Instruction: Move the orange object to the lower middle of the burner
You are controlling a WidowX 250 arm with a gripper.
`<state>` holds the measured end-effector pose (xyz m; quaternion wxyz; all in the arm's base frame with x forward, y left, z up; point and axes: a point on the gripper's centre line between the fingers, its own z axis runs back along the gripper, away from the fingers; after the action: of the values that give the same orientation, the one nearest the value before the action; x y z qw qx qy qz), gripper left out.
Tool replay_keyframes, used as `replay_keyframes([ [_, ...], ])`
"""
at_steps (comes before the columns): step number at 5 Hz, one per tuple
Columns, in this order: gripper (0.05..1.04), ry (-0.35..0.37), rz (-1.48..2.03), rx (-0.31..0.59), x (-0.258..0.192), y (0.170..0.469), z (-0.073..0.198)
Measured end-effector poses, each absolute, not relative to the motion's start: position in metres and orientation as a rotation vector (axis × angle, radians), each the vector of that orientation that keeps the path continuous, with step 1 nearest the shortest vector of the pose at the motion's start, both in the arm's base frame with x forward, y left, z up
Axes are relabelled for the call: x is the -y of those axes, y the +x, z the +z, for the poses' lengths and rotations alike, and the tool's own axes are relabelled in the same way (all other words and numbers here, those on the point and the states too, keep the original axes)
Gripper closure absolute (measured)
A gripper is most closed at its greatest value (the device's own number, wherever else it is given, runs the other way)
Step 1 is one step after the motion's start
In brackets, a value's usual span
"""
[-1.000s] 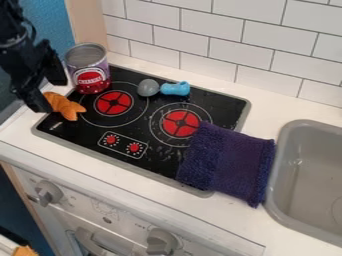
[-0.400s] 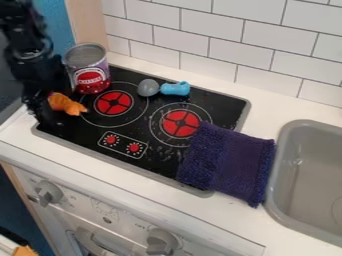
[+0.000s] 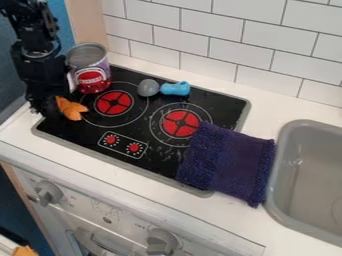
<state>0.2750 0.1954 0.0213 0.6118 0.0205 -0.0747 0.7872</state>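
Camera view, gripper (image 3: 48, 109) at orange object (image 3: 71, 108) near red burner (image 3: 113, 102), cannot tell if open or closed

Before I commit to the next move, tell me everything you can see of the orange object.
The orange object is small and plain orange, with two blunt lobes splayed toward the left burner. It is at the left end of the black stovetop, in front of the can. The gripper hides its left side; whether it is held, or clear of the surface, I can't tell. Nor is its material clear.
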Motion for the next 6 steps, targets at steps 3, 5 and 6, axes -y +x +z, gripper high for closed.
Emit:
replay_keyframes([
  [3, 0.649, 0.034, 1.814, 0.116, -0.191, 0.276, 0.033],
  [5, 0.65, 0.0, 1.731, 0.238, -0.177, 0.29, 0.089],
  [6, 0.65, 0.036, 1.644, 0.29, -0.14, 0.291, 0.103],
])
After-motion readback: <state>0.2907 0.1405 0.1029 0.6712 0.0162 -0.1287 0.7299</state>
